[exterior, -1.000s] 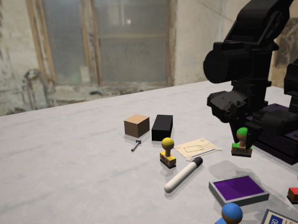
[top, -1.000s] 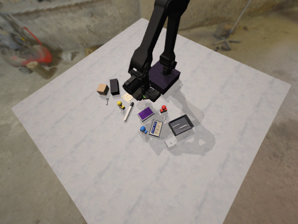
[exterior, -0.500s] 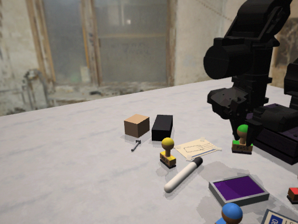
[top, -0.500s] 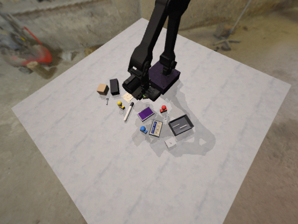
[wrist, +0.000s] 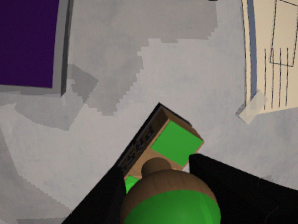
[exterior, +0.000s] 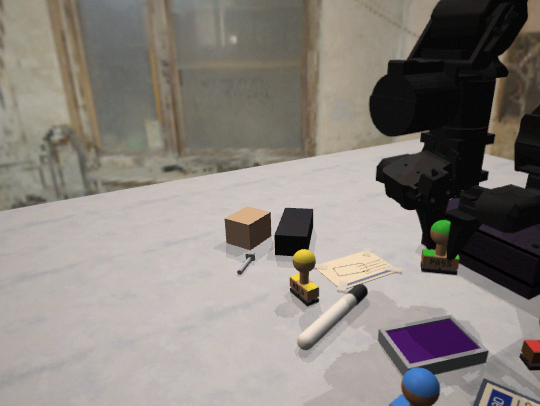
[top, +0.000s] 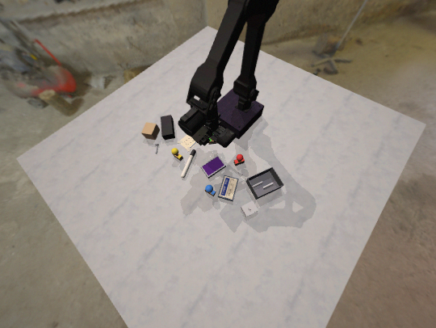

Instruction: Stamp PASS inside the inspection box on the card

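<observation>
My gripper (top: pixel 211 140) (exterior: pixel 441 241) (wrist: pixel 156 170) is shut on the PASS stamp (exterior: pixel 440 263) (wrist: pixel 177 142), a wooden stamp with a green knob and green top patches. It holds the stamp upright near the arm base; any gap under it is hard to judge. The ink pad (top: pixel 213 166) (exterior: pixel 432 340) (wrist: pixel 27 45) is purple in a grey frame, at the wrist view's upper left. The cream card (top: pixel 187 141) (exterior: pixel 358 270) (wrist: pixel 261 35) lies taped down, at the wrist view's upper right. I can make out no print in its outlined box.
A yellow-knobbed stamp (top: pixel 175 152) (exterior: pixel 304 261) and a marker (top: pixel 187 165) (exterior: pixel 327 322) lie near the card. Red (top: pixel 240 157) and blue (top: pixel 209 188) stamps flank the pad. A dark tray (top: pixel 253 193), a wooden block (exterior: pixel 248 229), a black block (exterior: pixel 294 231) and a bolt (exterior: pixel 245 264) are around.
</observation>
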Controlling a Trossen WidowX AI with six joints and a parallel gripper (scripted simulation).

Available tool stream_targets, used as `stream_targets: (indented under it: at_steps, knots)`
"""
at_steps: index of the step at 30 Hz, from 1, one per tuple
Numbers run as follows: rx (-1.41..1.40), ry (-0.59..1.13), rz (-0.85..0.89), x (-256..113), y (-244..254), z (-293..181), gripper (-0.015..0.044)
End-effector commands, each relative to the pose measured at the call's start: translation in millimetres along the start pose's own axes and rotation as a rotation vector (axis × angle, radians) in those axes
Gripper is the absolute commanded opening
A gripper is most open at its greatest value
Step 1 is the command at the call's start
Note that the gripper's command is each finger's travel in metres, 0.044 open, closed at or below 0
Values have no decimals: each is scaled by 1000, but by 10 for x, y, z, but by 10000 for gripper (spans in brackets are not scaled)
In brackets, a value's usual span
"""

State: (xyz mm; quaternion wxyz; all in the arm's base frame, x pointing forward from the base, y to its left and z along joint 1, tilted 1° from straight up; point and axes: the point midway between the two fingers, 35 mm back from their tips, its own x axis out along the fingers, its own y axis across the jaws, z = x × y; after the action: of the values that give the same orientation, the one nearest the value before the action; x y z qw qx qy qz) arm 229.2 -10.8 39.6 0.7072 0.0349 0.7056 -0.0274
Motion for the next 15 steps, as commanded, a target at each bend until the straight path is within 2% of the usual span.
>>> stream_targets:
  at_steps: [1,15]
  knots:
    - [0,-3,0,-33,0,10,0]
    - [0,-3,0,-101,0,4,0]
